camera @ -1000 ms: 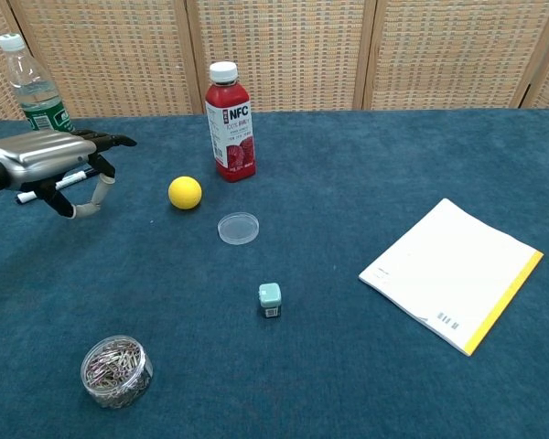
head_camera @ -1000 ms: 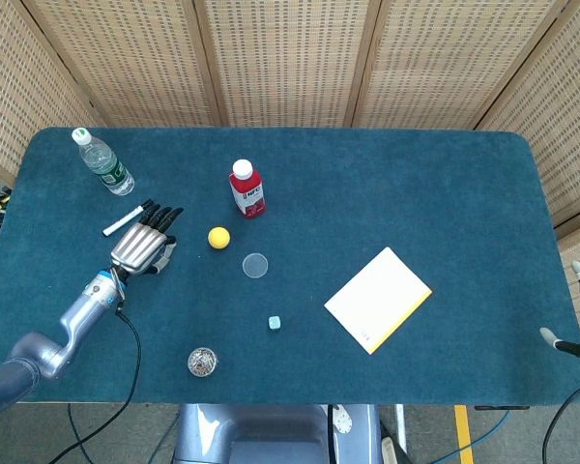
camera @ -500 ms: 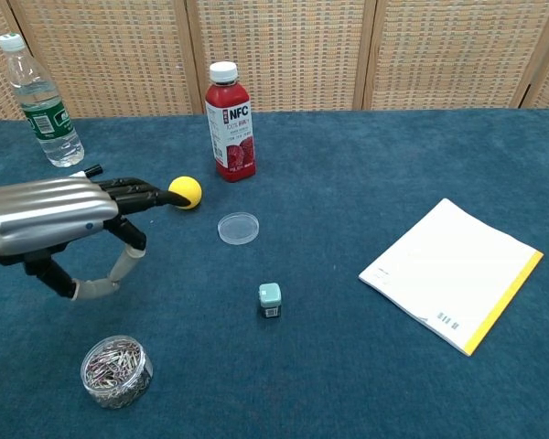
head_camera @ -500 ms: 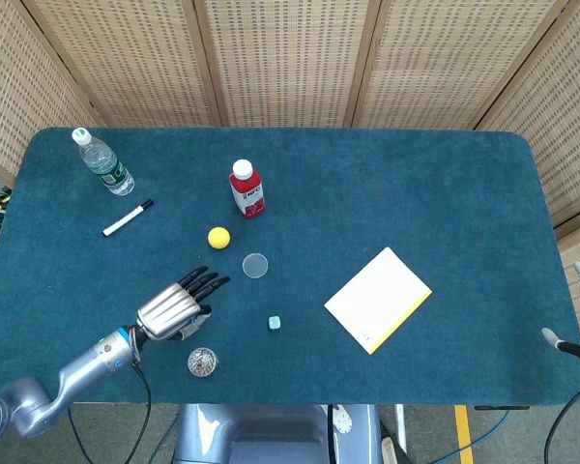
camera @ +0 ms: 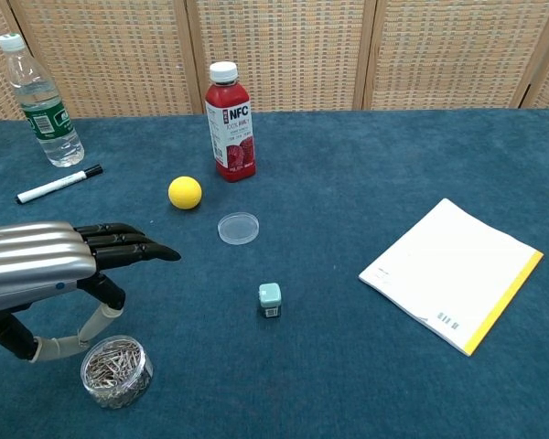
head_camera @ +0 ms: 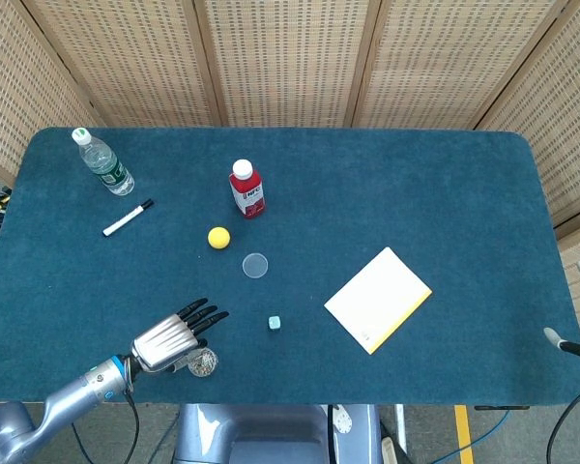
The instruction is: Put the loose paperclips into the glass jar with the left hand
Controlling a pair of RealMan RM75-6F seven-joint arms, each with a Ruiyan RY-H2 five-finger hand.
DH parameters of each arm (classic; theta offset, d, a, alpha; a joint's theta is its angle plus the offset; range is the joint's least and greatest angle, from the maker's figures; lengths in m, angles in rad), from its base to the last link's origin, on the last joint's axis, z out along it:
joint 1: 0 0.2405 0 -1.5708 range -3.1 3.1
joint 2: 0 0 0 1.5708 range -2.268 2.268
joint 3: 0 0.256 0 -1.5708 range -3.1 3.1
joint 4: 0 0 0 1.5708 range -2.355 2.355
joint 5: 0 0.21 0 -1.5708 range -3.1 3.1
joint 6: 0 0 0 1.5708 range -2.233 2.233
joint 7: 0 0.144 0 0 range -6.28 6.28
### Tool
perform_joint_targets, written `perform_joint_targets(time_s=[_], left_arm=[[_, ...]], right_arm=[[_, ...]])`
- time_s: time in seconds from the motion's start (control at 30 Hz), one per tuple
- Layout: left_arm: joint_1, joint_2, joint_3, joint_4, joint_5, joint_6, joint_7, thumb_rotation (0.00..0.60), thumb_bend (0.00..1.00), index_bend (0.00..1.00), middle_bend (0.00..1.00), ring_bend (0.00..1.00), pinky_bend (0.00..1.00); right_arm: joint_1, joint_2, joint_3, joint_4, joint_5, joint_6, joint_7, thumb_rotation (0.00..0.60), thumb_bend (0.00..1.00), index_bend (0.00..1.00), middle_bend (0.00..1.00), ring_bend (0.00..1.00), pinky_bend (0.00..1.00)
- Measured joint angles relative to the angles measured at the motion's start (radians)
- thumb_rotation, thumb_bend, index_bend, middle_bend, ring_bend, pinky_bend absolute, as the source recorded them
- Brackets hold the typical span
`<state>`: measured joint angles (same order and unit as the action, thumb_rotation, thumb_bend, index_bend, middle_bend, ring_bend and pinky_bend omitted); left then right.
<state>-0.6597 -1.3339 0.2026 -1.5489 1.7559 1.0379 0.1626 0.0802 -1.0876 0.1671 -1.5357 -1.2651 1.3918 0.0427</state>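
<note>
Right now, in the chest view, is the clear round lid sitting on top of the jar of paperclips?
No. The lid lies flat on the table near the yellow ball, well apart from the open jar.

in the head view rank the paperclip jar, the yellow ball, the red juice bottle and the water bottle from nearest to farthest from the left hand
From the left hand:
1. Paperclip jar, right beside the hand, near the front edge.
2. Yellow ball, mid-table.
3. Red juice bottle, behind the ball.
4. Water bottle, far back left corner.
</note>
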Motion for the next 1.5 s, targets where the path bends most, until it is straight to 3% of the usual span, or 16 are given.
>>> perform_joint_targets(time_s=[0.37,0.57,0.67,0.83,1.33,1.4,1.5], left_arm=[[-0.002,-0.055,-0.009,0.021,-0.005,-0.043,-0.015,0.6,0.57,0.69,0.0,0.0,0.0],[-0.005,-0.052,-0.009,0.013,0.002,-0.048,-0.027,0.6,0.48,0.47,0.0,0.0,0.0],[-0.005,-0.049,-0.012,0.008,-0.001,-0.051,-0.022,0.6,0.44,0.44,0.0,0.0,0.0],[-0.006,-0.037,-0.015,-0.005,-0.007,-0.059,-0.017,0.6,0.28,0.36,0.0,0.0,0.0],[0.003,0.0,-0.029,-0.04,0.0,-0.019,-0.026,0.6,0.24,0.31,0.0,0.0,0.0],[0.008,0.012,-0.036,-0.048,0.002,0.007,-0.033,0.6,0.22,0.25,0.0,0.0,0.0],[0.03,0.05,-0.056,-0.072,-0.013,0.07,-0.037,0.6,0.1,0.04,0.0,0.0,0.0]], right_arm=[[0.0,0.001,0.0,-0.001,0.0,-0.001,0.003,0.6,0.0,0.0,0.0,0.0,0.0],[-0.001,0.002,0.001,0.004,0.003,-0.003,0.009,0.6,0.0,0.0,0.0,0.0,0.0],[-0.001,0.002,0.001,0.003,0.002,-0.003,0.01,0.6,0.0,0.0,0.0,0.0,0.0],[-0.002,0.002,0.001,0.003,0.001,-0.003,0.012,0.6,0.0,0.0,0.0,0.0,0.0],[-0.004,0.004,0.001,-0.003,-0.004,0.004,0.011,0.6,0.0,0.0,0.0,0.0,0.0],[-0.005,0.005,0.0,-0.004,-0.005,0.006,0.012,0.6,0.0,0.0,0.0,0.0,0.0],[-0.007,0.007,-0.001,-0.006,-0.01,0.01,0.016,0.6,0.0,0.0,0.0,0.0,0.0]])
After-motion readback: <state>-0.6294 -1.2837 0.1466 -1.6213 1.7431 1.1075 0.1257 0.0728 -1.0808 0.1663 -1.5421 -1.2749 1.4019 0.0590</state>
